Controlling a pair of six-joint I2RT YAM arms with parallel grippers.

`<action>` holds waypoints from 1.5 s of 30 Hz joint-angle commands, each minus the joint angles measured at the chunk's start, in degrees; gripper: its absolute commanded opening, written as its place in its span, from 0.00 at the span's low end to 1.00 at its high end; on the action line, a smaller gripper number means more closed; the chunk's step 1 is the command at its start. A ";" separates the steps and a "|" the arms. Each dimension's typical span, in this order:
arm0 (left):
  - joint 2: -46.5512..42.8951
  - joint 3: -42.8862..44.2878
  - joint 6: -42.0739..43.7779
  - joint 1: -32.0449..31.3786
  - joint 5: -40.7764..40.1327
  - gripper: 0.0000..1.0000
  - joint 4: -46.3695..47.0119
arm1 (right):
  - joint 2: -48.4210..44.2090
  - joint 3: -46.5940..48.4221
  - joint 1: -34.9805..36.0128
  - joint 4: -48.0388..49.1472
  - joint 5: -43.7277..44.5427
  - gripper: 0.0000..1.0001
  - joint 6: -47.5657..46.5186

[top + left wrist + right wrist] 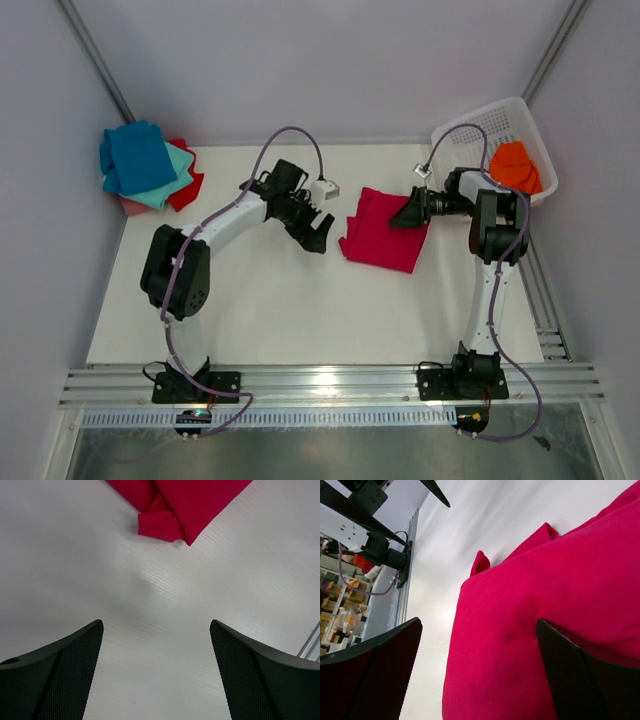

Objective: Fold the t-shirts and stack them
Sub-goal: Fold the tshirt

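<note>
A folded crimson t-shirt point(383, 232) lies on the table between the two arms. My left gripper point(315, 235) hovers just left of it, open, with only bare table between its fingers point(156, 625); the shirt's corner point(170, 525) shows ahead of them. My right gripper point(408, 213) is open over the shirt's right edge point(478, 625), both fingers above the cloth point(545, 580). At the back left corner sits a pile with a blue t-shirt point(137, 155) on top, a teal one point(172, 182), and red point(192, 182) and pink point(130, 206) edges beneath.
A white lattice basket point(500, 115) stands at the back right corner with an orange t-shirt point(515, 166) in it, right behind the right arm. Grey walls close in the table on three sides. An aluminium rail point(330, 382) runs along the near edge.
</note>
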 commanded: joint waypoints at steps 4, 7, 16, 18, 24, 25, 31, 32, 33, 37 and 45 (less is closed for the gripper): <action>-4.62 0.13 0.77 -0.15 -0.12 0.89 -0.69 | 0.14 -2.83 -1.64 -19.77 -8.28 0.99 -9.06; -4.53 0.13 0.15 -0.15 0.49 0.89 -0.08 | -0.74 -4.68 -1.64 -19.77 -7.84 0.99 -10.47; -3.92 0.40 -0.11 -0.15 0.58 0.89 0.63 | -3.82 -6.09 -1.55 -19.95 -2.31 0.99 -15.04; -3.74 0.31 -0.29 -0.15 0.76 0.89 0.89 | -4.35 -6.01 -1.56 -19.95 -1.69 1.00 -15.39; -3.04 0.40 -0.29 -0.15 0.58 0.89 1.07 | -6.72 -3.46 -1.56 -19.95 1.73 0.99 -15.91; -2.95 0.31 -0.12 -0.15 0.67 0.89 0.89 | -8.11 -2.93 -1.47 -19.95 2.52 1.00 -16.53; -2.86 0.48 -0.11 -0.15 1.11 0.89 1.07 | -11.29 -0.03 -1.47 -19.95 7.01 1.00 -15.92; -2.86 0.48 -0.20 -0.15 1.20 0.89 1.16 | -11.73 0.15 -1.38 -19.95 7.45 0.99 -16.01; -2.86 0.48 -0.29 -0.15 1.46 0.89 1.16 | -12.34 0.67 -1.47 -19.95 8.32 0.99 -16.09; -2.95 0.31 -0.20 -0.15 1.64 0.89 0.98 | -13.92 1.38 -1.38 -19.08 11.83 0.99 -15.75; -1.81 0.66 -0.46 -0.15 7.17 0.89 0.98 | -28.93 -9.13 -1.12 14.73 29.66 0.99 13.14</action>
